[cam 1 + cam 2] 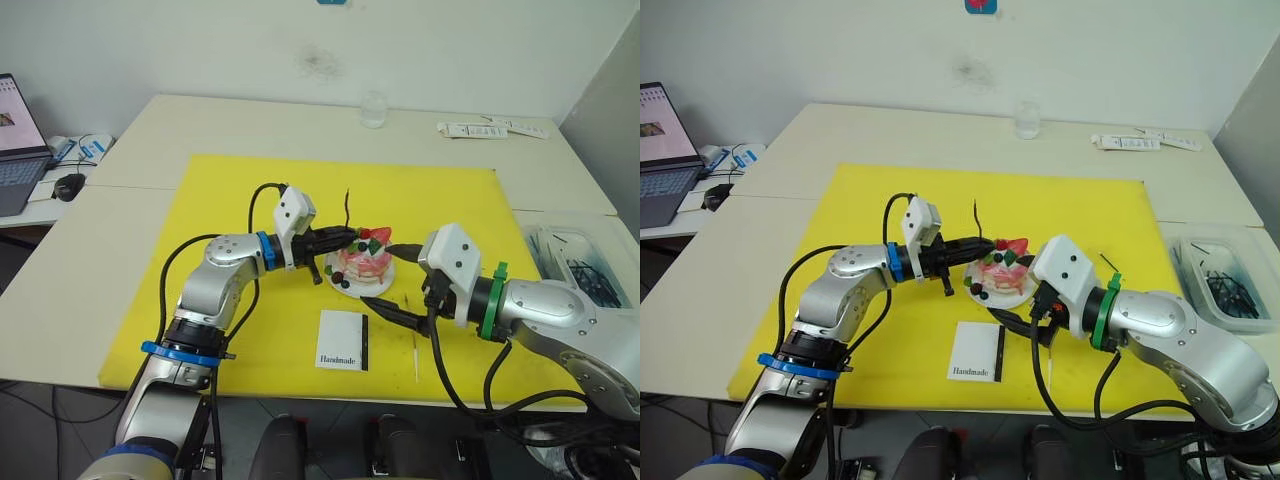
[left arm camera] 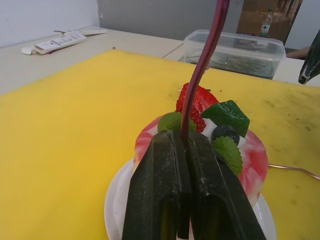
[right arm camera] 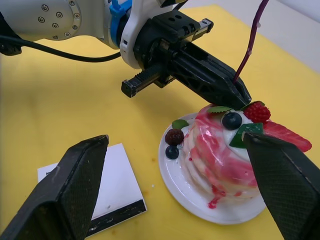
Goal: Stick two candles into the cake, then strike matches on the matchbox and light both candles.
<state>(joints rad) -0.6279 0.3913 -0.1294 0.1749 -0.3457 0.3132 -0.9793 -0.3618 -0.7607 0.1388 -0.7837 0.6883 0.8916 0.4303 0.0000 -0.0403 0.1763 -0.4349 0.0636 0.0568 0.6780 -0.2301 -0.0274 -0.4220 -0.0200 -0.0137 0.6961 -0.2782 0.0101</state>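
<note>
The pink-and-white cake (image 1: 365, 262) sits on its white plate (image 1: 348, 290) in the middle of the yellow mat. My left gripper (image 1: 350, 237) is shut on a thin dark wavy candle (image 1: 347, 208). It holds the candle upright at the cake's left top edge, and the candle's foot is hidden between the fingers (image 2: 160, 185). My right gripper (image 1: 397, 280) stands open by the cake's right front, with one finger (image 3: 75, 190) on each side of the cake in the right wrist view. The white matchbox (image 1: 343, 340) lies flat in front of the plate. A second candle (image 1: 415, 355) lies on the mat right of the box. One short dark match (image 1: 1107, 263) lies behind my right wrist.
A clear plastic bin (image 1: 585, 265) with dark sticks stands off the mat at the right. A glass (image 1: 373, 110) and white packets (image 1: 490, 128) are at the table's back. A laptop (image 1: 20, 140) and a mouse (image 1: 68, 185) sit on the side desk at the left.
</note>
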